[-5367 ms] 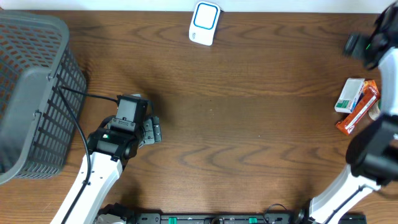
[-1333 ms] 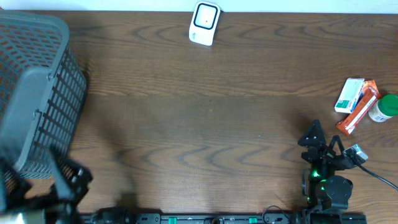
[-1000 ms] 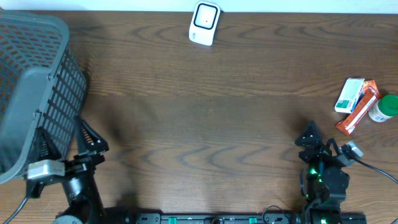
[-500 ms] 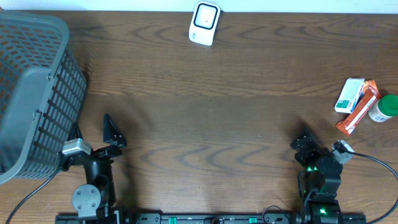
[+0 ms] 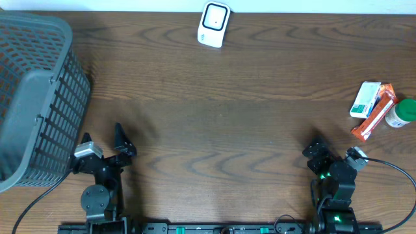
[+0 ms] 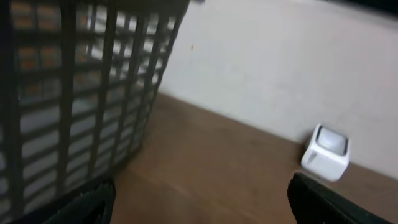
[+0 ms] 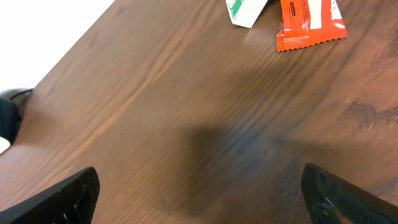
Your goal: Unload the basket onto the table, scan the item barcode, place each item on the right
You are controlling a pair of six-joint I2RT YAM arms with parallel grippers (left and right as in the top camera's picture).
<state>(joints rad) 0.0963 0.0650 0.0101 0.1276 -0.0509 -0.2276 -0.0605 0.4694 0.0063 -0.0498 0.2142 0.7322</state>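
Observation:
Three items lie at the table's right edge: a white-and-green box (image 5: 366, 99), an orange packet (image 5: 375, 112) and a green-capped bottle (image 5: 401, 112). No barcode shows on any of them. The white scanner (image 5: 212, 24) with a blue-ringed face stands at the far middle. My left gripper (image 5: 103, 140) is raised at the near left, open and empty, facing the scanner (image 6: 324, 152). My right gripper (image 5: 333, 156) rests at the near right, open and empty. In the right wrist view the box (image 7: 245, 9) and the packet (image 7: 308, 22) lie well beyond its fingertips (image 7: 62, 199).
A tall grey mesh basket (image 5: 32, 97) fills the left side, close beside my left gripper, and its wall (image 6: 74, 93) takes up the left of the left wrist view. A black cable runs from the right arm toward the table's right edge.
Both arms have drawn back to the table's near edge. The left gripper came in from the bottom left corner and shifted right; the right one sank slightly lower. The items and the scanner stayed put.

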